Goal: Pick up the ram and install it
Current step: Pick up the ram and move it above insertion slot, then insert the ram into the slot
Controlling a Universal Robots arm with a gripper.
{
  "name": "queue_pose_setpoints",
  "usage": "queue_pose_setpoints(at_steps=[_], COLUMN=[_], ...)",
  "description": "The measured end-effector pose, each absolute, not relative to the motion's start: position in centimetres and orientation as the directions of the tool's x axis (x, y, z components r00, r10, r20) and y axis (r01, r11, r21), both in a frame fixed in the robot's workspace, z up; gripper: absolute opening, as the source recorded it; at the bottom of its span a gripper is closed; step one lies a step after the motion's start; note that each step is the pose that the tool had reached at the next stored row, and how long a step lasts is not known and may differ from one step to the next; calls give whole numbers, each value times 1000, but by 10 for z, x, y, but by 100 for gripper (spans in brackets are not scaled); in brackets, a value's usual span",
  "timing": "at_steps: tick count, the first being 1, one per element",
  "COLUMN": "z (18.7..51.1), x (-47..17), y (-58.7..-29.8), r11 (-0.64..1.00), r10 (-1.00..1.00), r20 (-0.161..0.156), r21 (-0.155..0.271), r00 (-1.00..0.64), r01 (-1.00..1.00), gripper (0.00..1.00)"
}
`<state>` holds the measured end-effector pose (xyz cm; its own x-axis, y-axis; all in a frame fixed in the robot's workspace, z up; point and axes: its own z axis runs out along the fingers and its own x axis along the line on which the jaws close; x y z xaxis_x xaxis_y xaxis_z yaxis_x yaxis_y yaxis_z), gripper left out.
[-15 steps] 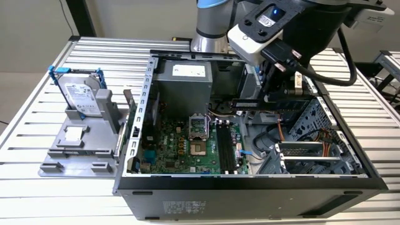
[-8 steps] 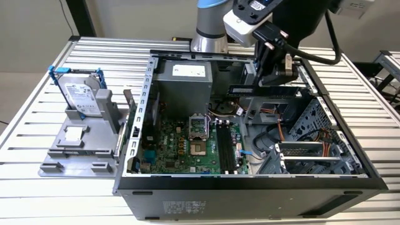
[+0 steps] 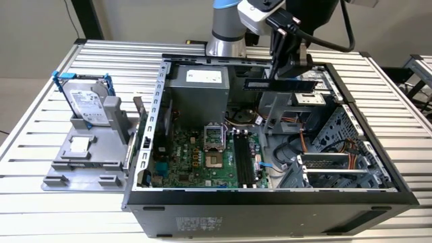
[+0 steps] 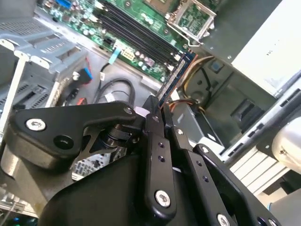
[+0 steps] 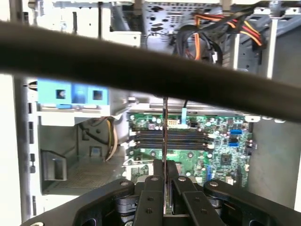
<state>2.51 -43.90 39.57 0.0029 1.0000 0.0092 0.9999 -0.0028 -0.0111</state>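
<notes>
Pincer (image 3: 292, 71) closed on the ram (image 3: 280, 84), held above the open case (image 3: 270, 205). Motherboard slots (image 3: 241, 159) below the pincer stand vacant: pick-up done, installation not yet

A: How many memory sticks?
B: One ram (image 3: 280, 85), and one gripper (image 3: 291, 77) on one arm (image 3: 226, 38).
A: Slots?
B: Four long black slots (image 5: 169, 140), as far as the first wrist view lets me count, all on one motherboard (image 3: 199, 164).
A: And the rest?
B: One hard drive (image 3: 91, 104), one blue bracket (image 3: 81, 77), one grey stand (image 3: 81, 164), one open computer case (image 3: 270, 202).
</notes>
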Motion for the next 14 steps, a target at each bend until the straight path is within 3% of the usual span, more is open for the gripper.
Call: queue_pose_setpoints(at_steps=[14], z=[396], x=[25], y=[-436], r11=[-3], r10=[1000], r20=[9], r21=[-11], r00=[3], r01=[1000], gripper=[0])
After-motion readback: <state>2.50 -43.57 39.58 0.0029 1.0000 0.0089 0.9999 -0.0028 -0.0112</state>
